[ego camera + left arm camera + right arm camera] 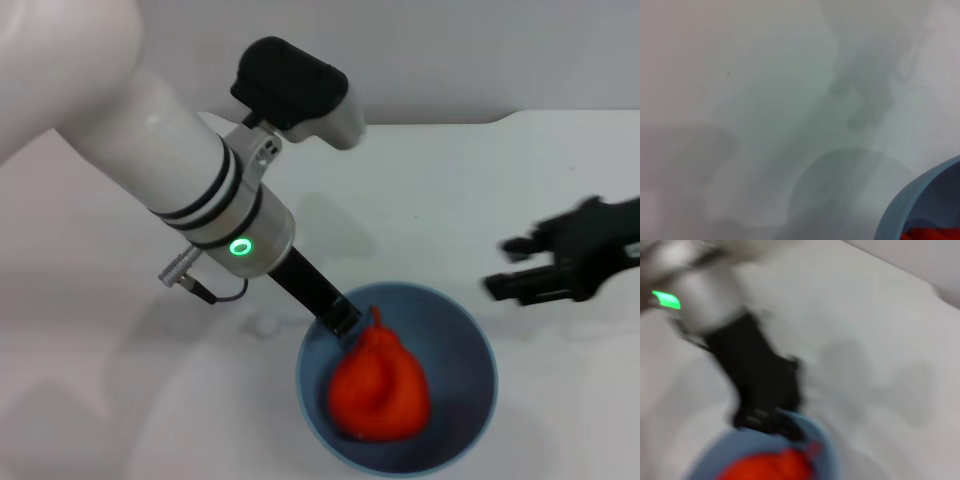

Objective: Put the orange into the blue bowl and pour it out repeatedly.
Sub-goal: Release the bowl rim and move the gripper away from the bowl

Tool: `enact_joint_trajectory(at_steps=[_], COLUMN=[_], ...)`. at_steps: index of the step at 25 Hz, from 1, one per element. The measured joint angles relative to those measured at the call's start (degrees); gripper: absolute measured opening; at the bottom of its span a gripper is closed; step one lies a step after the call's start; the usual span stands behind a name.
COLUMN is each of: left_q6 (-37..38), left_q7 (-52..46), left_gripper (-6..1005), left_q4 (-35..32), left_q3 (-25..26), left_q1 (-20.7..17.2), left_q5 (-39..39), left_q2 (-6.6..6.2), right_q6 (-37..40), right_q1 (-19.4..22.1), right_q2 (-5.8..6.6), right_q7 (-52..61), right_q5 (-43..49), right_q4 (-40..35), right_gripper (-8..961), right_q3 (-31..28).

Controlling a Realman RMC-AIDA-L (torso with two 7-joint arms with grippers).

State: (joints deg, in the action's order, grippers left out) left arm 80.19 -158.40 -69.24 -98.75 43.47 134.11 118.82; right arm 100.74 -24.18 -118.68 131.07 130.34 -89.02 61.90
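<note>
The blue bowl (468, 335) stands on the white table near the front, with the orange (380, 388) lying inside it. My left gripper (345, 318) reaches down to the bowl's far-left rim, just beside the orange's stem, and is shut on the rim. My right gripper (497, 266) hovers open and empty above the table to the right of the bowl, clear of it. The left wrist view shows the bowl's outer wall (905, 210) and a sliver of the orange (927, 234). The right wrist view shows the left gripper (767, 417) at the bowl's rim (825, 455) and the orange (770, 467).
The white table (450, 190) stretches behind and beside the bowl, with its far edge against a grey wall. My left arm crosses the view from the top left down to the bowl.
</note>
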Motion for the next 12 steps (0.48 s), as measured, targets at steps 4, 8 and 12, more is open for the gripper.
enact_joint_trajectory(at_steps=[4, 8, 12], left_q6=[-1.66, -5.74, -7.4], left_q7=[0.02, 0.02, 0.02], left_gripper=[-1, 0, 0], left_q4=[0.36, 0.6, 3.29], left_q3=[-1.91, -4.06, -4.98], left_q1=[0.4, 0.51, 1.42], left_q5=[0.21, 0.3, 0.43], left_q2=[0.1, 0.2, 0.2], right_q6=[-0.16, -0.41, -1.27], right_q1=[1.19, 1.9, 2.36], right_q2=[-0.1, -0.13, -0.14], right_q7=[0.26, -0.26, -0.8], right_q5=[1.72, 1.5, 1.48], right_q4=[0.94, 3.07, 4.75], right_gripper=[517, 517, 517], right_q3=[-3.34, -6.85, -8.19])
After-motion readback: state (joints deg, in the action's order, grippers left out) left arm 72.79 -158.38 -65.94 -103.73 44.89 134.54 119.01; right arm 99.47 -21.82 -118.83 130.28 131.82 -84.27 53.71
